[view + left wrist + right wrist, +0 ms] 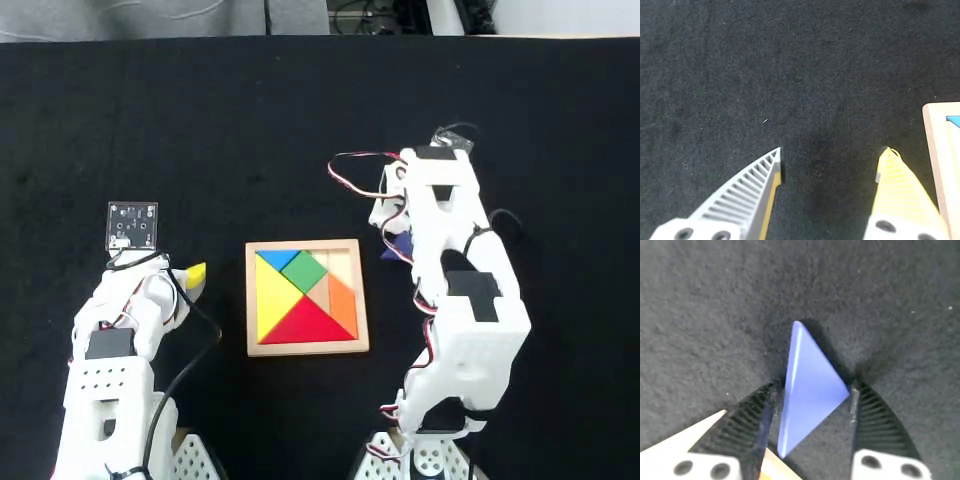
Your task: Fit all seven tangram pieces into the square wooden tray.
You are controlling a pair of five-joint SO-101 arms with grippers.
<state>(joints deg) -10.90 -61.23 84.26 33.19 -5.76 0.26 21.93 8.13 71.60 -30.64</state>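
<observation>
Has a pale blue flat triangular tangram piece (810, 400) between the fingers of the right claw (813, 387), part open and not yet closed onto it. One finger along the long edge, the other by the opposite corner. Looks merely straddled rather than pinched, with one edge seemingly tipped up off the black cloth tabletop (300, 120), though hard to call for certain.

Long edge aligned with the claw's own reach, sharp tip pointing away from the wrist, so to be gripped across the short width.

From above: sits just beside the right-hand rim of the square wooden tray (250, 300), level with its far corner, tucked under the right arm. Apart from the tray, not touching it.

Inside the tray, five coloured pieces (300, 300) already seated: blue, green, yellow, red, orange. A bare wooden gap (340, 262) at the far corner on the right arm's side, plus a thin sliver of bare wood nearer the middle.

Hence the relation that matters: open corner lying directly leftward of the straddled triangle, near at hand. Probably calls for a lift, a sideways carry over the rim, and likely a turn about the wrist to match the gap's edges.

Left claw (832, 150) spread wide over bare cloth on the tray's other side, holding nothing, farther from both gap and triangle.
</observation>
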